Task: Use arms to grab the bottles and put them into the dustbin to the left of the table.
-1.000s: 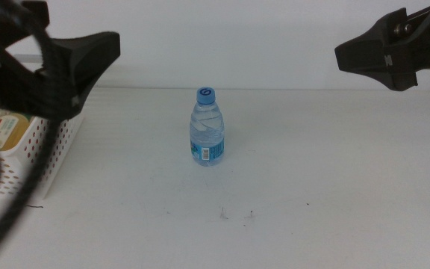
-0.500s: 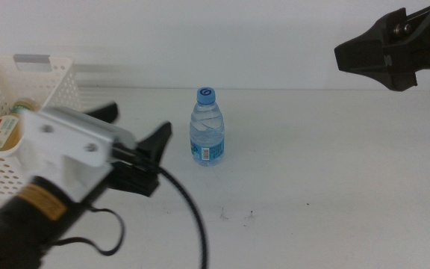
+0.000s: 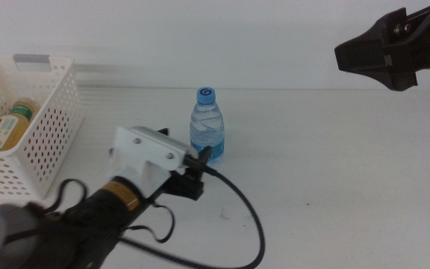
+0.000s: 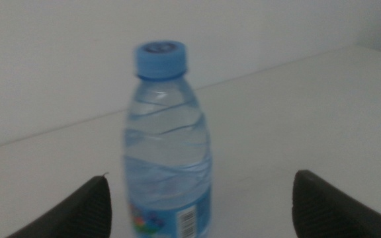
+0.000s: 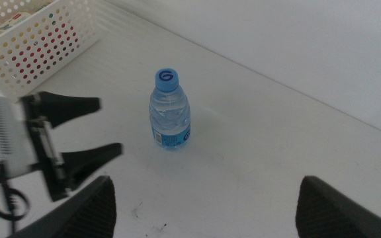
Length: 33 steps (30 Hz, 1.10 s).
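Note:
A small clear water bottle point(image 3: 207, 127) with a blue cap stands upright mid-table. My left gripper point(image 3: 200, 161) reaches in from the lower left, open, just short of the bottle. In the left wrist view the bottle point(image 4: 167, 152) stands ahead between the two spread jaws, not touching them. My right gripper point(image 3: 349, 56) hangs open high at the right, far from the bottle point(image 5: 170, 112). A yellow-tea bottle point(image 3: 10, 128) lies inside the white dustbin point(image 3: 51, 142) at the table's left.
The right wrist view shows the left gripper point(image 5: 81, 131) beside the bottle and the dustbin point(image 5: 45, 46) beyond. A black cable point(image 3: 252, 224) loops down from the left gripper. Tiny dark specks point(image 3: 222, 215) mark the tabletop.
The left arm has swung away from the dustbin and moved right and forward to the water bottle. The right arm has not moved.

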{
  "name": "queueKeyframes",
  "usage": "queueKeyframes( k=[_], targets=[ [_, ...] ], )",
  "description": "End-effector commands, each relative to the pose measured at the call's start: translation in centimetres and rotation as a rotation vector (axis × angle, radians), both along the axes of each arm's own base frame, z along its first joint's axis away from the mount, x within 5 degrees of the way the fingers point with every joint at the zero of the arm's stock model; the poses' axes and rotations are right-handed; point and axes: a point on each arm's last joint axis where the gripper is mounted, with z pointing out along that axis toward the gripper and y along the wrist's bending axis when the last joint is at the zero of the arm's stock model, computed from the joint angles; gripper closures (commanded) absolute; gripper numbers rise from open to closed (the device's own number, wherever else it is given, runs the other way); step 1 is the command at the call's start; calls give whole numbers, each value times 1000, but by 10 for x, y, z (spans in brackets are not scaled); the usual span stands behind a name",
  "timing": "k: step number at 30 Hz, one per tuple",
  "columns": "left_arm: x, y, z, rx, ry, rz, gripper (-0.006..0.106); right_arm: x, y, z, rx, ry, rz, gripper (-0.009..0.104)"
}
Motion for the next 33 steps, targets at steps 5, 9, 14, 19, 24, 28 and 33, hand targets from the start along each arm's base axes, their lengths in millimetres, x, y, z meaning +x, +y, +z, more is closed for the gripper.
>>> queueKeyframes(
  k=[5,9,14,19,24,28,33],
  targets=[
    [33,-16,-22,-40,14,-30,7,0,-2,3,4,-19,-4,7],
    [52,-18,-29,-31,-1,-26,7,0,-2,3,4,-19,-4,7],
    [74,-19,-40,-39,22,-8,7,0,-2,3,4,-19,-4,7],
    [93,-28,-47,-44,8,-8,7,0,-2,3,4,-19,-4,7],
    [105,-34,-60,-34,22,-9,7,0,-2,3,4,-19,-4,7],
    [113,-38,-65,-43,16,1,7,0,-2,3,4,-19,-4,7],
    [117,-37,-66,-60,19,29,17,0,-2,3,4,-19,-4,7]
  ],
)
